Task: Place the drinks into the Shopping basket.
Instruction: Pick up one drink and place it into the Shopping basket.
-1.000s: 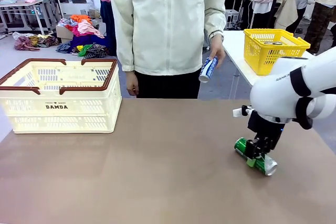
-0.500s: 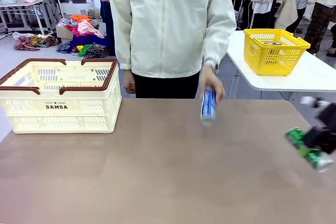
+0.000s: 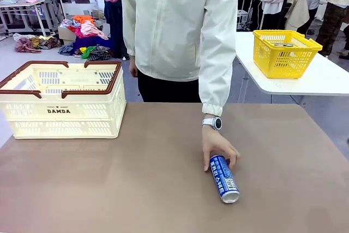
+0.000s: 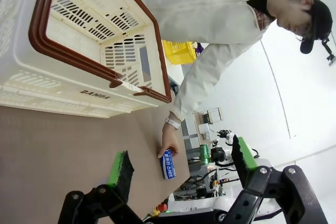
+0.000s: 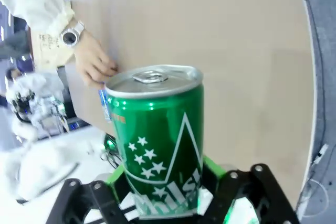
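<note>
A blue can (image 3: 224, 178) with white lettering lies on its side on the brown table (image 3: 109, 184), right of centre, with a person's hand (image 3: 217, 147) resting on its far end. My right gripper (image 5: 164, 176) is shut on a green can (image 5: 157, 124), held on its side above the table; the blue can (image 5: 103, 106) and the hand (image 5: 92, 66) show behind it. My left gripper (image 4: 181, 163) is open with nothing between its fingers, hovering over the table and looking toward the blue can (image 4: 168, 164). The cream Shopping basket (image 3: 60, 102) with brown rim stands at the table's far left.
The person stands at the table's far edge, leaning in over the middle. A yellow basket (image 3: 284, 52) sits on a separate white table (image 3: 322, 77) at the back right. Bare tabletop lies between the Shopping basket and the blue can.
My right arm lifted the green can off the table and swung out past the front view's right edge. The person brought the blue can down and laid it on the table.
</note>
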Available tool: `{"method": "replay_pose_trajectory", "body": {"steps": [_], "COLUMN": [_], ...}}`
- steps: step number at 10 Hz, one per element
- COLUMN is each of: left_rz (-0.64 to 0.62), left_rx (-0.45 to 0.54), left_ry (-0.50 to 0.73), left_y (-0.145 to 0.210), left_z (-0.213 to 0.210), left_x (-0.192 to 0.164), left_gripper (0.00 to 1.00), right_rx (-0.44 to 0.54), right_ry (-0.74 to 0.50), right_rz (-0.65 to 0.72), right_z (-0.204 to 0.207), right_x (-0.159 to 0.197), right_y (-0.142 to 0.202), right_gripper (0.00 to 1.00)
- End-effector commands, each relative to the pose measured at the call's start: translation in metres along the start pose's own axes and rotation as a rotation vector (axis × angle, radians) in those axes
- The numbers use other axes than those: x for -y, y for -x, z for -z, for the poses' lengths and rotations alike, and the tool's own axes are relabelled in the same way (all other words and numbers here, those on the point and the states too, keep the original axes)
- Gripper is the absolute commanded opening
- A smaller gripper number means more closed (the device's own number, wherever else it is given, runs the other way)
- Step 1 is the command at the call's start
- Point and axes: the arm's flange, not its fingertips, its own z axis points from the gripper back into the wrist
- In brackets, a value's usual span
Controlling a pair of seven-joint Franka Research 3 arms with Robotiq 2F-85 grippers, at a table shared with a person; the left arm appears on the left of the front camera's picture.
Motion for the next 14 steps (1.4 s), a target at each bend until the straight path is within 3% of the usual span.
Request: {"method": "replay_pose_trajectory", "body": {"steps": [1,3,4,5,8,10,12,14], "left_rz": [0.013,0.013,0.013,0.013,0.013,0.013,0.013,0.013], "left_rx": [-0.005,-0.005,-0.005,-0.005,-0.005,-0.005,-0.005,-0.005], "left_ry": [0.011,0.011,0.011,0.011,0.011,0.011,0.011,0.011], "left_y": [0.0,0.0,0.0,0.0,0.0,0.0,0.0,0.0], "left_z": [-0.002,-0.002,-0.002,-0.002,-0.002,-0.002,-0.002,-0.002], "left_x": [0.002,0.002,0.002,0.002,0.002,0.002,0.002,0.002], "left_gripper": [1.0,1.0,1.0,1.0,1.0,1.0,1.0,1.0], "right_rx": [-0.101,-0.182,-0.185,-0.145,0.093,0.146,0.141,0.128], "right_ry": [0.078,0.154,0.189,0.135,0.021,0.026,0.06,0.002], "right_rz": [-0.219,-0.277,-0.245,-0.189,-0.116,-0.079,-0.109,-0.146], "right_z": [0.039,0.092,0.084,0.055,-0.012,-0.014,0.005,0.036], "right_x": [-0.078,-0.164,-0.16,-0.137,-0.066,-0.049,-0.063,-0.135], "right_y": [-0.028,-0.054,-0.057,-0.054,-0.006,0.015,0.003,-0.03], "right_gripper": [0.0,0.0,0.0,0.0,0.0,0.0,0.0,0.0]}}
